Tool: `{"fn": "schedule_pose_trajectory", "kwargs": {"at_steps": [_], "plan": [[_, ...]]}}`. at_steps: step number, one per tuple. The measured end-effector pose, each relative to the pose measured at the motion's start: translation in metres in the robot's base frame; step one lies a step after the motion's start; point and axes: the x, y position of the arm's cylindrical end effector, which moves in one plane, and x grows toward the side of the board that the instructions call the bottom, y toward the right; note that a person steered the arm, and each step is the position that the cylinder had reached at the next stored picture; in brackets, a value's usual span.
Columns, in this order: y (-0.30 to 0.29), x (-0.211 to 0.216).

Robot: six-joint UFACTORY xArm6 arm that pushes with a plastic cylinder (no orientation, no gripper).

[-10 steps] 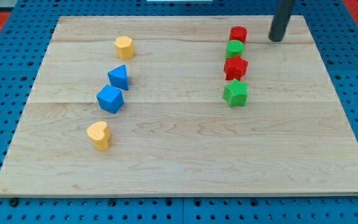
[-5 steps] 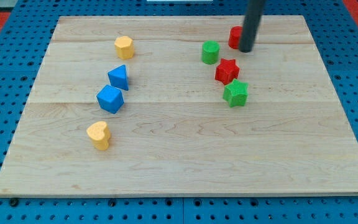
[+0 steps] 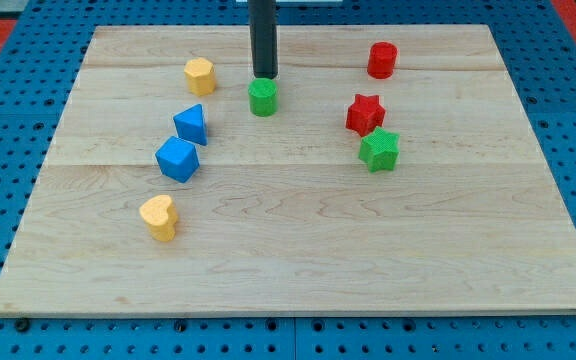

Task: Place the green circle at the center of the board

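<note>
The green circle [image 3: 263,97] stands on the wooden board [image 3: 298,250], in the upper middle, left of the red blocks. My tip [image 3: 264,74] is just above the green circle in the view, touching or nearly touching its far edge. The rod rises straight to the view's top.
A red cylinder [image 3: 382,60] sits at upper right, a red star [image 3: 365,114] and a green star [image 3: 378,150] below it. A yellow hexagon [image 3: 199,75], a blue triangle [image 3: 191,124], a blue cube [image 3: 177,158] and a yellow heart [image 3: 157,217] line the left side.
My tip swept from the upper right to the left. The green circle slid left out of the column of red and green blocks. The red star shifted slightly.
</note>
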Motion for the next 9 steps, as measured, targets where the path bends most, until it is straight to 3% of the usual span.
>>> {"fn": "schedule_pose_trajectory", "kwargs": {"at_steps": [1, 2, 3, 4, 5, 6, 7, 8, 9], "plan": [[0.020, 0.037], [0.040, 0.035], [0.025, 0.037], [-0.025, 0.034], [-0.013, 0.114], [0.002, 0.126], [-0.009, 0.062], [0.067, 0.086], [0.055, 0.159]]}}
